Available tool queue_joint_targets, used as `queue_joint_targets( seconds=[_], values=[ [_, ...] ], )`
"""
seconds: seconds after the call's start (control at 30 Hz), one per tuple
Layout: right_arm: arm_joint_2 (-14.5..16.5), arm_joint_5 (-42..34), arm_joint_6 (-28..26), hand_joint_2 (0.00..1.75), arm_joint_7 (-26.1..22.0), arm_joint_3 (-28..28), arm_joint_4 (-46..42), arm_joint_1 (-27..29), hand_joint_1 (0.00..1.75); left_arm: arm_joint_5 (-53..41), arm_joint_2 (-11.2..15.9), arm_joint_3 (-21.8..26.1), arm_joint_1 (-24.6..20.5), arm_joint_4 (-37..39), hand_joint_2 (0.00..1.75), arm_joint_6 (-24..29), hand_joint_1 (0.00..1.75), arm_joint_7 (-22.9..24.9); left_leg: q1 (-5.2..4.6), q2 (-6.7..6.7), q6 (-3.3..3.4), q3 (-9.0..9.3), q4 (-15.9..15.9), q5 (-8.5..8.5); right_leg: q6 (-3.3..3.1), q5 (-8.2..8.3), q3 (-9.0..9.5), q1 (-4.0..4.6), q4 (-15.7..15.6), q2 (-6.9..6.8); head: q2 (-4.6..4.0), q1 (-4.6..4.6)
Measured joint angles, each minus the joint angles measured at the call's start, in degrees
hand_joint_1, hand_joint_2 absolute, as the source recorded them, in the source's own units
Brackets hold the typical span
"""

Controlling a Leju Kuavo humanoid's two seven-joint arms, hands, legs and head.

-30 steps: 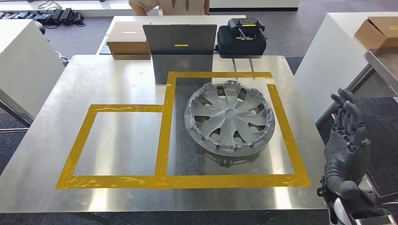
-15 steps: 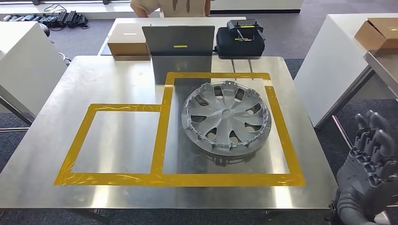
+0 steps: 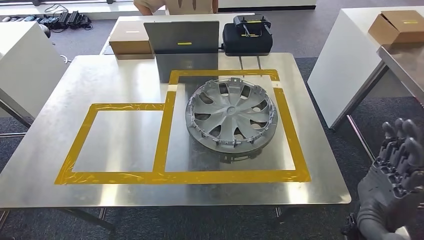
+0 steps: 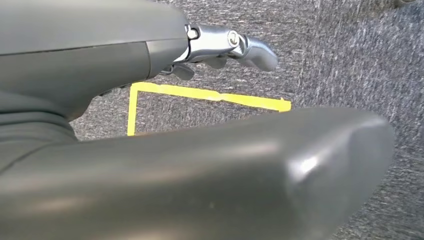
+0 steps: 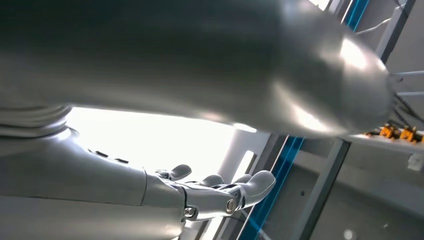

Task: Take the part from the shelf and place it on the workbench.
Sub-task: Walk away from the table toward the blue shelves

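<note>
Grey carpet floor, white furniture at the left and right edges of the head view. A steel counter takes the middle of the frame, marked with yellow tape in two joined rectangles, a smaller one left of centre and a larger one right of centre.

Far left: white cabinet. Upper left corner: a bundle of dark cables on the floor.

Top centre, beyond the counter's far edge: a cardboard box, then an upright grey panel with a small yellow label, then a black case with a controller on top. A person stands behind these, torso cut by the top edge.

The part, a silver wheel cover, lies flat on the counter inside the larger taped rectangle, toward its upper half, spokes up, clips showing round the rim. Nothing touches it.

Right side: a white table with a second cardboard box in the upper right corner.

Lower right corner: the right robot hand, dark grey, off the counter's edge and well apart from the part, fingers upright and a little spread, holding nothing. The right wrist view shows its fingers extended, empty.

Left wrist view: the left robot hand over carpet with a yellow tape line on the floor; fingers reach out straight, nothing in them.
</note>
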Motion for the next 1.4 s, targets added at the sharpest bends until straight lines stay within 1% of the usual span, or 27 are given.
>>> queue_joint_targets(
  seconds=[0.1, 0.13, 0.2, 0.27, 0.3, 0.33, 0.37, 0.4, 0.47, 0.53, 0.63, 0.7, 0.77, 0.8, 0.83, 0.87, 0.9, 0.93, 1.0, 1.03, 1.1, 1.17, 1.23, 1.3, 1.33, 1.37, 1.4],
  values=[
    [-0.07, 0.19, -0.75, 0.00, 0.01, 0.31, 0.02, 0.08, 0.00, 0.00, 0.38, 0.16, -0.06, -0.14, 0.00, 0.01, 0.00, -0.23, -0.17, 0.12, 1.01, -0.68, -0.89, 0.77, 1.16, 0.63, -0.29, -0.11, -0.10, 0.06, 0.00, 0.00],
    [-0.14, 0.21, -1.04, 0.00, 0.01, 0.43, 0.03, 0.05, 0.00, 0.00, 0.41, 0.23, -0.10, -0.16, 0.00, 0.01, 0.00, -0.39, -0.05, 0.23, 1.48, -1.06, -1.05, 1.27, 1.47, -0.08, -0.68, -0.14, 0.49, 0.09, 0.00, 0.08],
    [-0.40, 0.24, -1.68, 0.00, 0.02, 0.64, 0.17, -0.06, 0.00, -0.05, 0.44, 0.33, -0.15, -0.19, 0.00, -0.01, 0.00, -0.78, 0.16, 0.49, 2.16, -2.17, -1.27, 2.36, 1.98, -4.23, -2.46, -0.28, 4.97, 0.11, 0.00, 0.38],
    [-0.61, 0.38, -2.19, 0.00, 0.05, 0.84, 0.43, -0.17, 0.00, -0.15, 0.54, 0.35, -0.14, -0.20, 0.00, -0.14, 0.00, -1.08, 0.13, 0.61, 2.40, -3.56, -1.14, 3.35, 2.42, -8.86, -4.62, -0.35, 12.02, 0.09, 0.00, 0.66],
    [-0.64, 0.49, -2.34, 0.00, 0.05, 0.92, 0.57, -0.16, 0.00, -0.19, 0.58, 0.35, -0.14, -0.20, 0.00, -0.24, 0.00, -1.16, 0.11, 0.66, 2.40, -4.24, -1.02, 3.83, 2.54, -9.74, -5.01, -0.38, 14.42, 0.09, 0.00, 0.72],
    [-0.65, 0.58, -2.46, 0.00, 0.05, 1.00, 0.70, -0.17, 0.00, -0.21, 0.63, 0.35, -0.16, -0.20, 0.00, -0.34, 0.00, -1.23, 0.11, 0.70, 2.34, -4.91, -0.87, 4.27, 2.59, -9.42, -4.49, -0.40, 14.96, 0.09, 0.00, 0.78],
    [-0.66, 0.66, -2.56, 0.00, 0.05, 1.09, 0.80, -0.17, 0.00, -0.23, 0.68, 0.35, -0.18, -0.20, 0.00, -0.43, 0.00, -1.31, 0.11, 0.72, 2.24, -5.56, -0.68, 4.69, 2.57, -8.18, -2.96, -0.43, 13.50, 0.08, 0.00, 0.84],
    [-0.67, 0.70, -2.64, 0.00, 0.05, 1.19, 0.85, -0.19, 0.00, -0.24, 0.72, 0.35, -0.20, -0.20, 0.00, -0.48, 0.00, -1.35, 0.12, 0.73, 2.10, -6.16, -0.48, 5.04, 2.47, -6.50, -0.43, -0.46, 10.05, 0.07, 0.00, 0.89],
    [-0.68, 0.75, -2.78, 0.00, 0.04, 1.37, 0.91, -0.26, 0.00, -0.24, 0.77, 0.35, -0.25, -0.20, 0.00, -0.54, 0.00, -1.40, 0.07, 0.73, 1.60, -7.04, -0.12, 5.73, 1.93, -4.94, 4.83, -0.28, 1.96, 0.06, 0.00, 0.88],
    [-0.69, 0.74, -2.82, 0.00, 0.01, 1.45, 0.99, -0.30, 0.00, -0.24, 0.84, 0.35, -0.29, -0.19, 0.00, -0.56, 0.00, -1.41, 0.07, 0.70, 0.87, -7.29, -0.09, 6.46, 1.17, -4.93, 6.78, 0.12, -1.69, 0.09, 0.00, 0.84],
    [-0.70, 0.66, -2.50, 0.00, 0.02, 1.49, 1.20, -0.32, 0.00, -0.21, 0.92, 0.39, -0.30, -0.16, 0.00, -0.56, 0.00, -1.39, 0.21, 0.58, -0.18, -7.51, -0.36, 7.23, -0.06, -3.70, 5.96, 0.17, -1.95, -0.01, 0.00, 0.88],
    [-0.70, 0.63, -2.22, 0.00, 0.03, 1.50, 1.36, -0.27, 0.00, -0.15, 0.98, 0.45, -0.27, -0.12, 0.00, -0.56, 0.00, -1.39, 0.27, 0.45, -0.66, -8.63, 2.31, 4.00, -0.87, -2.42, 4.85, -0.13, -2.26, -0.19, 0.00, 0.68],
    [-0.70, 0.67, -2.12, 0.00, 0.03, 1.52, 1.55, -0.06, 0.00, -0.13, 0.97, 0.56, -0.28, -0.09, 0.00, -0.56, 0.00, -1.39, 0.32, 0.43, -1.03, -10.47, 9.06, -1.73, -1.21, -1.22, 3.31, -0.11, -2.20, -0.24, 0.00, 0.37],
    [-0.70, 0.71, -2.10, 0.00, 0.03, 1.54, 1.66, 0.08, 0.00, -0.13, 0.95, 0.65, -0.29, -0.07, 0.00, -0.56, 0.00, -1.39, 0.34, 0.43, -1.18, -11.10, 12.44, -3.47, -1.17, -0.65, 2.52, -0.10, -2.13, -0.25, 0.00, 0.27],
    [-0.70, 0.78, -2.05, 0.00, 0.03, 1.55, 1.75, 0.22, 0.00, -0.13, 0.91, 0.72, -0.30, -0.05, 0.00, -0.56, 0.00, -1.38, 0.35, 0.43, -1.27, -11.12, 14.69, -3.97, -1.09, -0.09, 1.71, -0.09, -2.02, -0.27, 0.00, 0.24],
    [-0.69, 0.88, -2.01, 0.00, 0.03, 1.56, 1.84, 0.36, 0.00, -0.14, 0.87, 0.78, -0.30, -0.03, 0.00, -0.57, 0.00, -1.38, 0.39, 0.43, -1.32, -10.24, 15.04, -3.21, -0.97, 0.43, 0.90, -0.10, -1.87, -0.27, 0.00, 0.20],
    [-0.68, 1.01, -1.91, 0.00, 0.03, 1.57, 1.92, 0.50, 0.00, -0.16, 0.85, 0.81, -0.32, -0.02, 0.00, -0.60, 0.00, -1.38, 0.44, 0.43, -1.32, -8.32, 13.26, -1.69, -0.79, 0.90, 0.13, -0.14, -1.70, -0.27, 0.00, 0.18],
    [-0.67, 1.13, -1.75, 0.00, 0.02, 1.57, 1.98, 0.63, 0.00, -0.21, 0.84, 0.82, -0.37, -0.02, 0.00, -0.64, 0.00, -1.38, 0.50, 0.42, -1.31, -5.49, 9.68, -0.37, -0.53, 1.33, -0.54, -0.17, -1.48, -0.26, 0.00, 0.15],
    [-0.66, 1.29, -1.38, 0.00, 0.02, 1.57, 2.01, 0.96, 0.00, -0.30, 0.74, 0.83, -0.58, -0.01, 0.00, -0.81, 0.00, -1.39, 0.43, 0.21, -0.91, -0.22, 1.86, 0.11, 0.17, 2.09, -1.46, -0.09, -1.10, -0.25, 0.00, 0.12],
    [-0.66, 1.30, -1.22, 0.00, -0.01, 1.57, 2.01, 1.15, 0.00, -0.33, 0.67, 0.83, -0.66, 0.01, 0.00, -0.90, 0.00, -1.39, 0.36, 0.06, -0.55, 1.06, -0.45, -0.30, 0.53, 2.47, -1.63, 0.00, -1.00, -0.25, 0.00, 0.15],
    [-0.66, 1.25, -1.07, 0.00, -0.01, 1.53, 2.02, 1.71, 0.00, -0.38, 0.53, 0.83, -0.67, 0.04, 0.00, -1.02, 0.00, -1.39, 0.18, -0.10, 0.46, 0.87, -1.16, -0.30, 1.20, 3.24, -1.75, 0.04, -1.08, -0.20, 0.00, 0.38],
    [-0.66, 1.13, -1.03, 0.00, 0.01, 1.37, 2.02, 2.49, 0.00, -0.48, 0.43, 0.83, -0.69, 0.05, 0.00, -1.07, 0.00, -1.40, 0.21, 0.13, 1.54, 0.08, -1.16, 0.39, 1.85, 2.26, -2.28, -0.16, -0.21, -0.13, 0.00, 0.59],
    [-0.66, 0.88, -0.95, 0.00, 0.02, 1.09, 2.02, 3.20, 0.00, -0.80, 0.38, 0.83, -0.74, 0.06, 0.00, -1.14, 0.00, -1.44, 0.24, 0.41, 2.39, -1.02, -1.18, 1.38, 2.38, -2.39, -3.89, -0.27, 4.40, -0.11, 0.00, 0.86],
    [-0.65, 0.58, -0.90, 0.00, 0.04, 0.51, 2.02, 3.86, 0.00, -1.19, 0.34, 0.83, -0.69, 0.06, 0.00, -1.22, 0.00, -1.46, 0.05, 0.57, 2.71, -2.37, -1.09, 2.43, 2.60, -7.28, -5.80, -0.23, 11.65, -0.11, 0.00, 1.07],
    [-0.64, 0.46, -0.82, 0.00, 0.04, 0.13, 2.02, 4.23, 0.00, -1.31, 0.31, 0.83, -0.67, 0.06, 0.00, -1.23, 0.00, -1.47, -0.08, 0.63, 2.79, -3.08, -1.01, 2.97, 2.56, -8.05, -6.05, -0.21, 14.11, -0.11, 0.00, 1.12],
    [-0.62, 0.37, -0.67, 0.00, 0.05, -0.28, 2.02, 4.59, 0.00, -1.35, 0.27, 0.83, -0.65, 0.06, 0.00, -1.23, 0.00, -1.48, -0.22, 0.66, 2.83, -3.80, -0.92, 3.49, 2.38, -7.60, -5.40, -0.15, 14.79, -0.11, 0.00, 1.15],
    [-0.57, 0.28, -0.51, 0.00, 0.04, -0.69, 2.02, 4.92, 0.00, -1.37, 0.22, 0.83, -0.65, 0.06, 0.00, -1.23, 0.00, -1.48, -0.35, 0.68, 2.85, -4.50, -0.83, 3.97, 2.05, -6.22, -3.71, -0.03, 13.37, -0.11, 0.00, 1.19]
  ],
)
